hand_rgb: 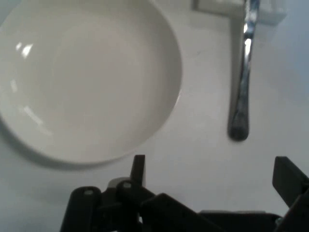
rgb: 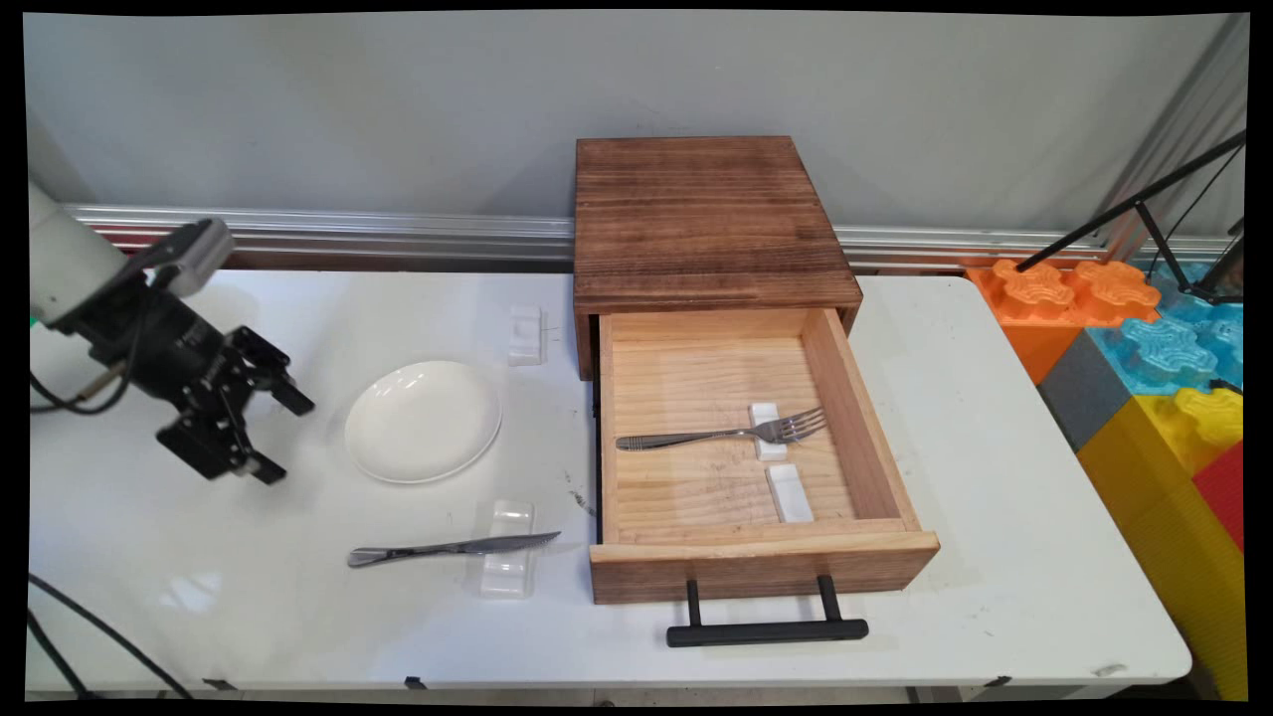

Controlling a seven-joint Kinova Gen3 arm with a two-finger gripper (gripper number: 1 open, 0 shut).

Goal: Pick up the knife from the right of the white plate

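My black gripper (rgb: 283, 438) hangs open over the table's left side, just left of a white plate (rgb: 423, 421), holding nothing. In the hand view the plate (hand_rgb: 89, 79) fills the upper left and the gripper (hand_rgb: 215, 176) stands wide open below it, above bare table. A steel knife (rgb: 453, 548) lies on a white rest (rgb: 508, 563) in front of the plate; its handle (hand_rgb: 242, 92) shows at the hand view's upper right.
A wooden box (rgb: 708, 224) stands at the back with its drawer (rgb: 761, 567) pulled out. Inside lie a fork (rgb: 721, 435) on a white rest (rgb: 767, 430) and a second rest (rgb: 791, 493). Another white rest (rgb: 526, 334) sits left of the box. Coloured foam blocks (rgb: 1159, 378) lie off the table's right.
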